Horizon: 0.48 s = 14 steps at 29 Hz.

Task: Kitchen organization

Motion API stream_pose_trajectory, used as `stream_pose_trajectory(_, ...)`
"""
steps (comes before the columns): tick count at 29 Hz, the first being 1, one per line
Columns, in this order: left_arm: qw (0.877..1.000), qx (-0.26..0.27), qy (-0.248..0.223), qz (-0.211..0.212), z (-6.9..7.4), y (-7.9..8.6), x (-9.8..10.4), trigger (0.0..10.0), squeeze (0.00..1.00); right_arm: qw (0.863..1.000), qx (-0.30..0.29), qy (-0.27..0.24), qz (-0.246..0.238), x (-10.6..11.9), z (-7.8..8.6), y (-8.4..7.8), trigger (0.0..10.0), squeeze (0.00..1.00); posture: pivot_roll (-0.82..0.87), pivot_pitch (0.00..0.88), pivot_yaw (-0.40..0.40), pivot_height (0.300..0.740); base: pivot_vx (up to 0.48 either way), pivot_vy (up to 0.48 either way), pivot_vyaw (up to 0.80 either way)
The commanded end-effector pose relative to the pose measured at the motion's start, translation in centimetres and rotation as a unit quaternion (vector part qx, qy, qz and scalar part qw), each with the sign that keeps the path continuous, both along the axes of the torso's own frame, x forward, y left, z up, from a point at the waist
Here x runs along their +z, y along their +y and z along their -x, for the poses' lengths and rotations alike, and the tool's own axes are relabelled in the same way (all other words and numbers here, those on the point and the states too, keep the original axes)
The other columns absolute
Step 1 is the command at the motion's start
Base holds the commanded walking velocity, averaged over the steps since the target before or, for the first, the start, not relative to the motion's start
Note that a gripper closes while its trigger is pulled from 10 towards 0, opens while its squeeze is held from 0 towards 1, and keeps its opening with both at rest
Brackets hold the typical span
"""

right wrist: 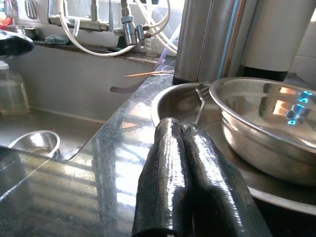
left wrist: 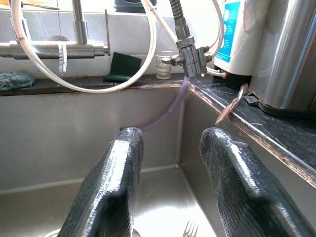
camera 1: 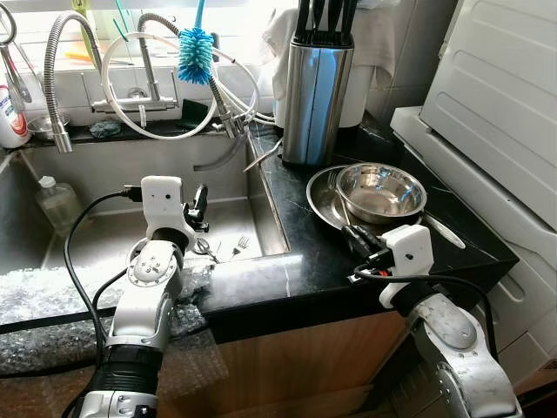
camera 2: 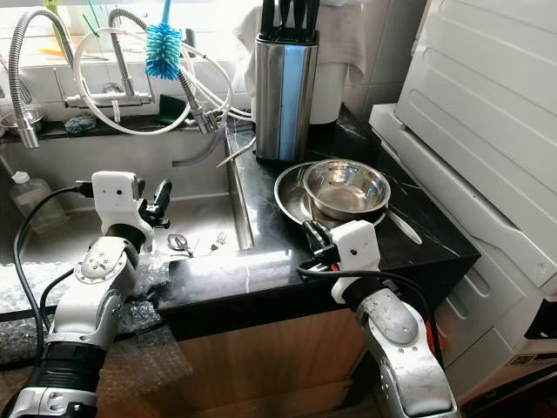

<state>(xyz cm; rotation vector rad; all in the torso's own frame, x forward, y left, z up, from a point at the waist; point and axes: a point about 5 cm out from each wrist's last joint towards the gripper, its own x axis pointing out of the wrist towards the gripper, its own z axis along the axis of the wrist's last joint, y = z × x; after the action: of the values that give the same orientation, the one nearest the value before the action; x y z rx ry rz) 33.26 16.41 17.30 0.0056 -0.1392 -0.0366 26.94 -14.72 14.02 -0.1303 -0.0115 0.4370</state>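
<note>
A steel bowl point(camera 1: 380, 190) rests in a shallow steel plate point(camera 1: 320, 198) on the black counter point(camera 1: 300, 261), with a utensil handle point(right wrist: 200, 101) leaning inside the plate. My right gripper point(camera 1: 359, 237) lies shut and empty just in front of the plate's near rim, its fingers point(right wrist: 170, 163) pressed together. Out over the steel sink point(camera 1: 104, 244), my left gripper point(camera 1: 198, 209) hovers open with nothing between its fingers point(left wrist: 111, 187). Below it on the sink floor lie a fork point(camera 1: 239, 246) and a spoon point(camera 1: 204, 248).
A steel knife block point(camera 1: 315, 87) stands behind the plate. Faucets, hoses and a blue brush point(camera 1: 196, 54) crowd the sink's back ledge. A plastic bottle point(camera 1: 54, 202) and a small steel bowl point(right wrist: 34, 143) sit in the sink. Bubble wrap point(camera 1: 52, 296) covers its front edge. A white appliance point(camera 1: 505, 104) borders the counter's right.
</note>
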Motion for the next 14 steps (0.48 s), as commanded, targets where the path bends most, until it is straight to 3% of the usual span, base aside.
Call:
stream_pose_trajectory(1, 1.0, 0.006, -0.021, -0.008, -0.2, -0.1, 1.0, 10.0, 0.0, 1.0, -0.003, -0.003, -0.001, 0.2, -0.3, -0.2, 0.0, 0.0, -0.14, 0.0, -0.033, 0.74, 0.0, 0.0, 0.0)
stream_pose_trajectory(9, 1.0, 0.007, -0.022, -0.004, -0.2, -0.1, 1.0, 10.0, 0.0, 1.0, -0.008, -0.015, -0.001, 0.8, -0.4, -0.3, 0.0, 0.0, -0.15, 0.0, -0.034, 0.74, 0.0, 0.0, 0.0)
stream_pose_trajectory(12, 1.0, 0.005, -0.023, -0.001, -0.2, -0.2, 1.0, 10.0, 0.0, 0.996, -0.069, -0.053, 0.006, 2.1, -1.1, -1.3, 0.0, 0.0, -0.15, 0.0, -0.034, 0.74, 0.0, 0.0, 0.0)
stream_pose_trajectory(13, 1.0, 0.004, -0.023, -0.001, -0.2, -0.2, 1.0, 10.0, 0.0, 0.995, -0.077, -0.06, 0.004, 2.5, -1.3, -1.5, 0.8, 0.0, -0.15, 0.0, -0.034, 0.74, 0.0, 0.0, 0.0)
stream_pose_trajectory(14, 1.0, 0.004, -0.023, 0.0, -0.2, -0.2, 1.0, 10.0, 0.0, 0.994, -0.081, -0.069, 0.003, 3.0, -1.4, -1.5, 10.0, 0.0, -0.15, 0.0, -0.034, 0.74, 0.0, 0.0, 0.0)
